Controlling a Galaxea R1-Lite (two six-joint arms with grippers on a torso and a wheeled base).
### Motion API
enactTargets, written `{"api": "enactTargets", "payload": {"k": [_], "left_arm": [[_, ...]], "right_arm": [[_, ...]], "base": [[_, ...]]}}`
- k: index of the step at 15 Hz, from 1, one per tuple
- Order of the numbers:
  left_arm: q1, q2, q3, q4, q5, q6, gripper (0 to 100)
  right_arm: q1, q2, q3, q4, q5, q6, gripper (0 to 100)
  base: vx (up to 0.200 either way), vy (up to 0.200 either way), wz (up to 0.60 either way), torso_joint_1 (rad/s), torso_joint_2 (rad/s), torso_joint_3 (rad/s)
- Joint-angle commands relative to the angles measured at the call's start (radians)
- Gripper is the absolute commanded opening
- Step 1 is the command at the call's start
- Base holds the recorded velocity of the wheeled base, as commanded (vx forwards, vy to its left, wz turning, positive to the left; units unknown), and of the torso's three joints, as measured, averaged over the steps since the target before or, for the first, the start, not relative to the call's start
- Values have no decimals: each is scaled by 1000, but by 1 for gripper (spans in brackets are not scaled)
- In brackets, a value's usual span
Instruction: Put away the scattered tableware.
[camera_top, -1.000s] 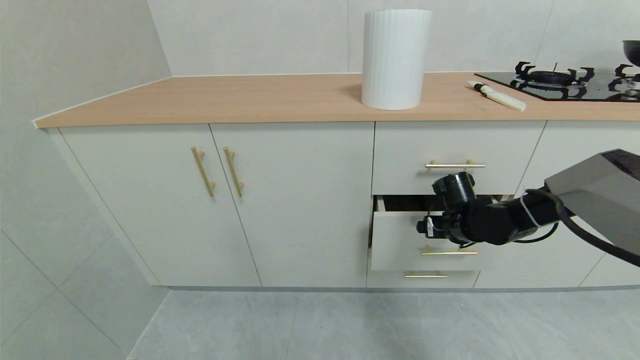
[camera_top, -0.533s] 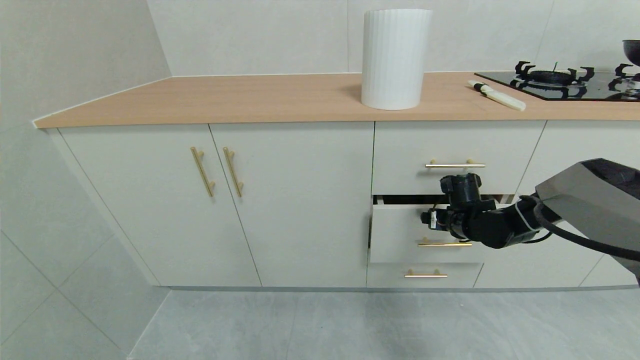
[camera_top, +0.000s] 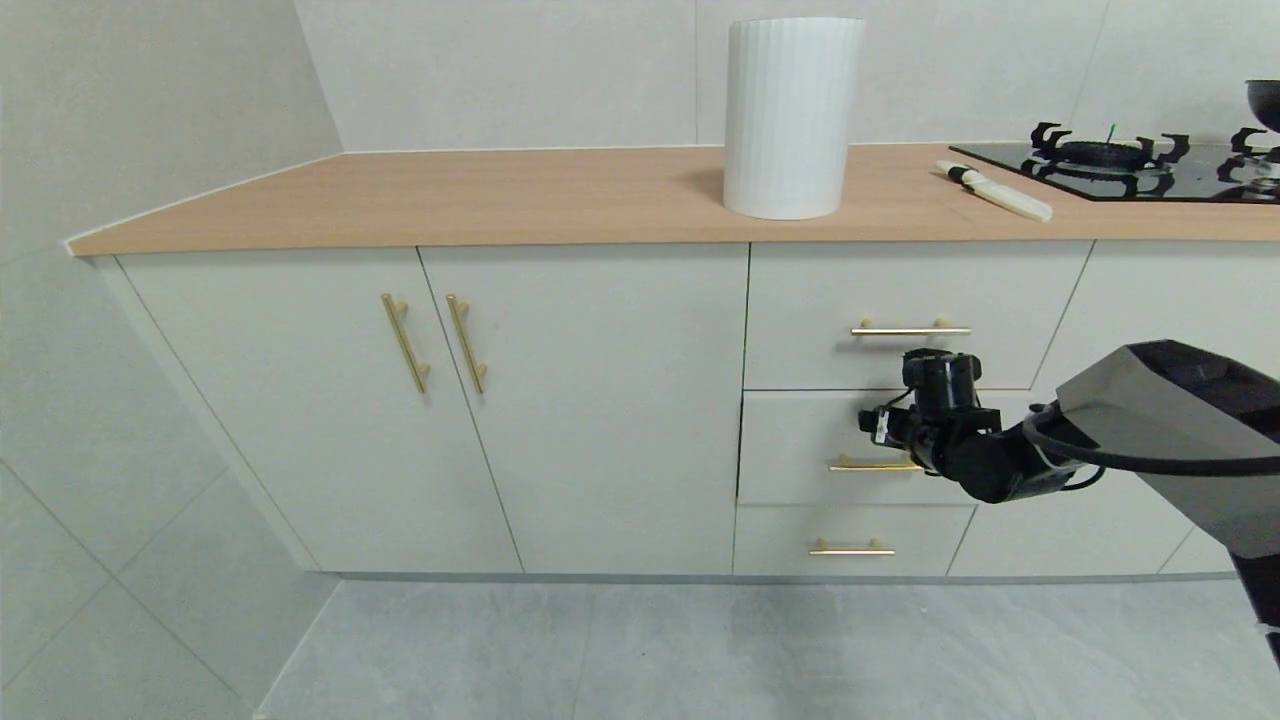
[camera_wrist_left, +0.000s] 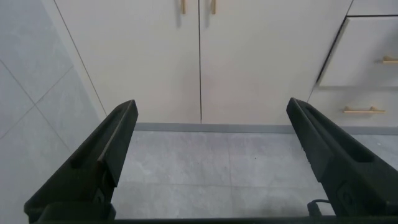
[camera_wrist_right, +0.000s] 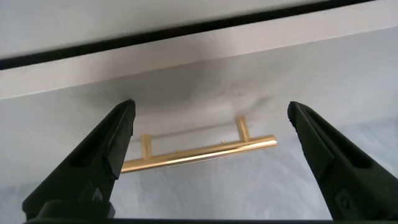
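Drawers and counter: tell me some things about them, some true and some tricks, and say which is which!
1. The middle drawer is slightly open. True.
2. The right gripper is squeezing the handle. False: its fingers are spread wide, not closed on the handle.
3. A knife lies on the counter beside the stove. True.
4. The white canister lies on its side. False: it stands upright.
5. The left gripper holds a spoon. False: it is open and empty.
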Motion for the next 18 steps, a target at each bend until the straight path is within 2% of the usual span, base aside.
{"api": "enactTargets", "payload": {"k": [1, 10, 13, 18], "left_arm": [[0, 0, 0, 0, 0, 0, 100], [0, 0, 0, 0, 2, 0, 100], [0, 0, 0, 0, 0, 0, 100], [0, 0, 0, 0, 0, 0, 100]], "right_arm": [[-17, 40, -25, -17, -3, 2, 100], [-25, 62, -68, -54, -4, 14, 100], [-16, -50, 59, -43, 14, 13, 100], [1, -474, 450, -51, 66, 8, 100]], "base": [[0, 0, 0, 0, 0, 0], [0, 0, 0, 0, 0, 0], [0, 0, 0, 0, 0, 0], [0, 0, 0, 0, 0, 0]]}}
